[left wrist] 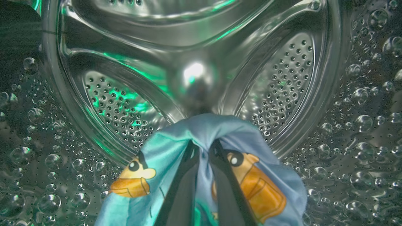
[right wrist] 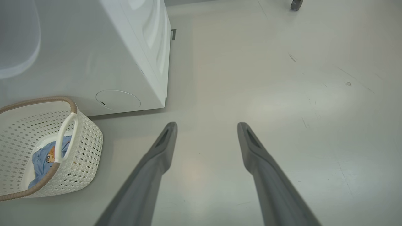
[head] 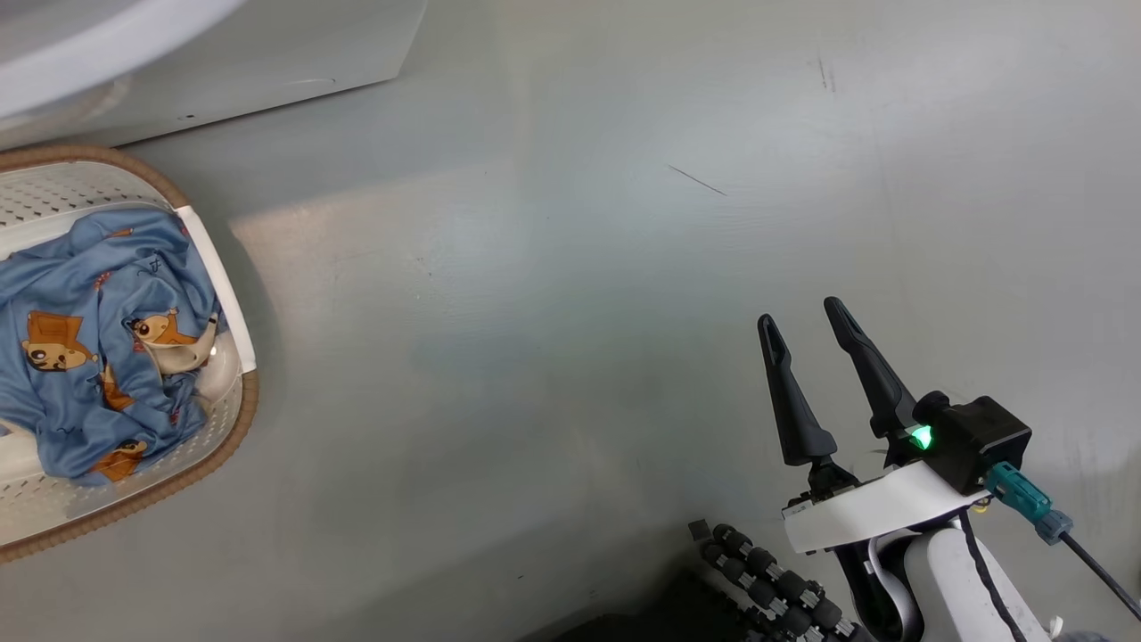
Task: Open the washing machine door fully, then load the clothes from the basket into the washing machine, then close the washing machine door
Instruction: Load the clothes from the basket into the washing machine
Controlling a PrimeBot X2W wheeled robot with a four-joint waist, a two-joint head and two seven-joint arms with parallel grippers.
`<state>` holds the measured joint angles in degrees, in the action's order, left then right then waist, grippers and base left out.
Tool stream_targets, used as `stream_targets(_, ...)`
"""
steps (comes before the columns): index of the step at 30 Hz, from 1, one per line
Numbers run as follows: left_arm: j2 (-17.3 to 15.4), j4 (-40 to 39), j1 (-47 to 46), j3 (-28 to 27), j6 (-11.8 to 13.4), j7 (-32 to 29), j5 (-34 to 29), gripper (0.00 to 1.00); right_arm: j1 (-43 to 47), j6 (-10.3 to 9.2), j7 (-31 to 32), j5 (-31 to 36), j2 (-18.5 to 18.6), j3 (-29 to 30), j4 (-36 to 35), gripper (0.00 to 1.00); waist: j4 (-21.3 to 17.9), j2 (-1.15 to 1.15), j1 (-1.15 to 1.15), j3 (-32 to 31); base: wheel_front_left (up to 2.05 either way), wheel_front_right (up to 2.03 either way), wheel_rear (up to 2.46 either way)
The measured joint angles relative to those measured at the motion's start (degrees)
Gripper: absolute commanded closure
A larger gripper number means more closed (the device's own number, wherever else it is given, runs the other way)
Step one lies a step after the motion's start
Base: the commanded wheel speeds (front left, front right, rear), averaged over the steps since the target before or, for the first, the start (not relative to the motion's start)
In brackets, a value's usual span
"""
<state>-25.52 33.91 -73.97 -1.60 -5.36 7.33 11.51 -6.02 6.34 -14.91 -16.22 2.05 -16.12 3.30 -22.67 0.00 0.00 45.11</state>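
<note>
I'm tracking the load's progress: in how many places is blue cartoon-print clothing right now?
2: one piece pinched by the left gripper inside the drum, a heap in the basket. More may hide under the heap.

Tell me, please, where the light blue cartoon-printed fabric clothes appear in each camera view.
Head view: light blue cartoon-printed fabric clothes heaped in the cream perforated plastic basket, left edge.
Left wrist view: one garment bottom centre, pinched by the left gripper inside the steel drum.
Right wrist view: blue fabric inside the basket, lower left.
Shared landmark: the white washing machine.
</note>
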Motion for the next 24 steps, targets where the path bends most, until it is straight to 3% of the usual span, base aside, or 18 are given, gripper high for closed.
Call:
stream_targets(7,-0.6,2.5,-1.3,0.9,-0.1,2.9,-1.8,1.0,0.0,-0.05,0.0,-0.2,0.0,-0.3,0.0,0.0,-0.2,0.0,0.0,0.2,0.0,0.0,0.0)
stream_targets(15,-0.7,8.4,-1.5,3.1,0.4,1.5,-3.9,1.0,-0.4,-0.52,0.0,-1.0,0.0,-0.8,0.3,0.0,-0.3,0.0,0.0,-0.3,0.0,0.0,0.0)
stream_targets(17,-0.6,9.6,-1.5,3.6,0.6,1.1,-4.4,0.84,-0.6,-0.52,0.0,-1.1,0.0,-0.9,0.4,0.0,-0.3,0.0,0.0,-0.5,0.0,0.0,0.0)
stream_targets(18,-0.6,10.5,-1.5,3.6,0.9,0.9,-4.6,0.64,-0.6,-0.52,0.0,-1.1,0.0,-0.9,0.5,0.0,-0.3,0.0,0.0,-0.7,0.0,0.0,0.0)
stream_targets(19,-0.6,11.3,-1.5,3.6,0.9,0.5,-4.6,0.64,-0.6,-0.52,0.0,-1.2,0.0,-1.0,0.7,0.0,-0.2,0.0,0.0,-0.9,0.0,0.0,0.0)
stream_targets(20,-0.6,11.7,-1.5,3.7,0.9,0.5,-4.6,0.5,-0.6,-0.52,0.0,-1.2,0.0,-1.0,0.8,0.0,-0.2,0.0,0.0,-1.1,0.0,0.0,0.0)
stream_targets(21,-0.6,12.0,-1.6,4.0,0.9,0.3,-4.7,0.07,-0.6,-0.52,0.0,-1.2,0.0,-1.0,0.8,0.0,-0.2,0.0,0.0,-1.3,0.0,0.0,0.0)
stream_targets(22,-0.6,12.0,-1.6,4.0,0.9,0.3,-4.7,0.0,-0.6,-0.52,0.0,-1.2,0.0,-1.0,0.8,0.0,-0.2,0.0,0.0,-1.3,0.0,0.0,0.0)
stream_targets(24,-0.4,12.5,-2.5,4.3,0.9,-0.2,-5.0,0.0,-0.6,-0.52,0.0,-1.2,0.0,-1.0,0.8,0.0,-0.2,0.0,0.0,-1.6,0.0,0.0,0.0)
